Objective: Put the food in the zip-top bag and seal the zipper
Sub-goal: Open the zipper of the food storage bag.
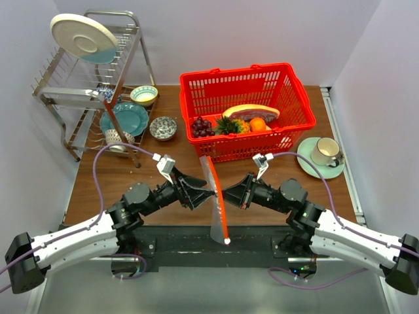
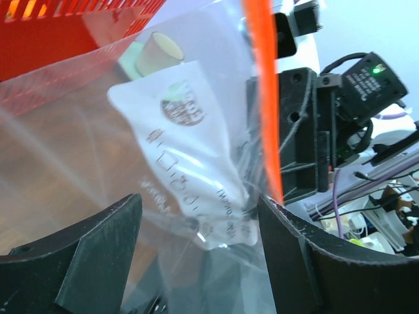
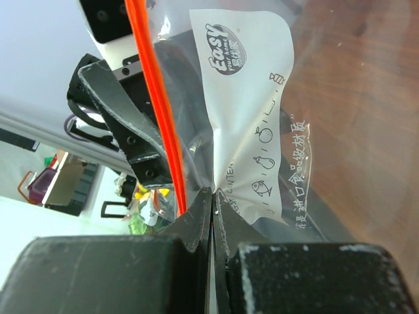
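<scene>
Zip-top bag (image 1: 214, 220), one clear crinkly pouch, is hanging edge-on between the two grippers above the near part of the wooden table (image 1: 340, 190), with its single red-orange zipper (image 1: 222, 217) running down its length toward the arm bases. One white label (image 3: 255, 131) with printed marks is showing through the plastic. The right gripper (image 3: 213, 199) is pinching the pouch just beside the zipper, its two fingers pressed together on the film. The left gripper (image 2: 196, 203) is sitting with its two fingers spread wide, the bag passing between them and neither pad clamping it. Behind the bag, one red mesh basket (image 1: 245, 73) is holding one pineapple (image 1: 232, 125) and one dark grape bunch (image 1: 201, 126), lying side by side, so both pieces of food are sitting outside the bag
</scene>
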Tool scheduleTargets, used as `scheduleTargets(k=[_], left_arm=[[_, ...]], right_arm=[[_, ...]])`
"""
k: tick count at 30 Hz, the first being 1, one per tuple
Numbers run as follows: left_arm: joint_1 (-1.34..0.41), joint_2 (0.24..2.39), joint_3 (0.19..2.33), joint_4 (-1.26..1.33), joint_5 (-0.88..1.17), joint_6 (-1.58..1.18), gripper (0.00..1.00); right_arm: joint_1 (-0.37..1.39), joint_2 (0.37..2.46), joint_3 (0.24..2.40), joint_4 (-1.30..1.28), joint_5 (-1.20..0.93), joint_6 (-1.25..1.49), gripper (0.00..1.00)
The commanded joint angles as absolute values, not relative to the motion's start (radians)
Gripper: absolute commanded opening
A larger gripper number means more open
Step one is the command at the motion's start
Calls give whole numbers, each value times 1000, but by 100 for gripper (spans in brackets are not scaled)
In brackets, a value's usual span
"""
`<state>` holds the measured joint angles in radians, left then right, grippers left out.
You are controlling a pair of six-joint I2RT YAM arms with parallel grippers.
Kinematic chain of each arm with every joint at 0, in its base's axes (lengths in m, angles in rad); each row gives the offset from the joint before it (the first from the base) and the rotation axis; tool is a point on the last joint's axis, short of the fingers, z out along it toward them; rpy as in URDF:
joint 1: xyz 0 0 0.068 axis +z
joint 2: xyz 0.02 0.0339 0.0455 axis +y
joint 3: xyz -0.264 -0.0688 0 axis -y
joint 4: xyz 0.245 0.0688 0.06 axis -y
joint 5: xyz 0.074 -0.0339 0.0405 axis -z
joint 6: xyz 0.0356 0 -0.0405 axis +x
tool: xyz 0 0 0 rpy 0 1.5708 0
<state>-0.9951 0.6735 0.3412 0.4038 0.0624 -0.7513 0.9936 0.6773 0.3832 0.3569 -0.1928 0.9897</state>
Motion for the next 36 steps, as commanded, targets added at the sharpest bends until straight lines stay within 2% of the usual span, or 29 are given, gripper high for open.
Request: scheduleTargets(k=[1,9,11,14,15,16,17,19,20,22,30,36], left_arm=[[-992,670,348,515,97,-769,77],[-991,672,345,523,83,-756,78],[-991,684,344,537,90,-756,76],[-991,709,342,558,103,-756,64],[-991,715,341,566,103,-756,54],[-991,715,339,569,101,-758,49],[-992,712,339,574,97,-756,37],[-991,706,330,591,95,-755,24],[-991,697,327,594,92,-755,11],[-991,692,325,592,92,-753,0],[-992,687,328,546,100,-756,0],[-991,664,330,480,91,-752,0]], right_arm=[[993,680,400,402,-218,996,0],[994,698,402,391,-221,991,0],[993,707,405,391,-225,989,0],[993,719,413,396,-233,986,0],[994,726,416,396,-235,985,0],[994,727,417,396,-236,983,0],[993,727,419,396,-239,982,0],[996,729,416,393,-241,980,0],[993,727,416,387,-241,980,0],[993,721,414,379,-239,979,0],[992,628,402,307,-164,963,0],[994,525,449,141,-81,902,0]])
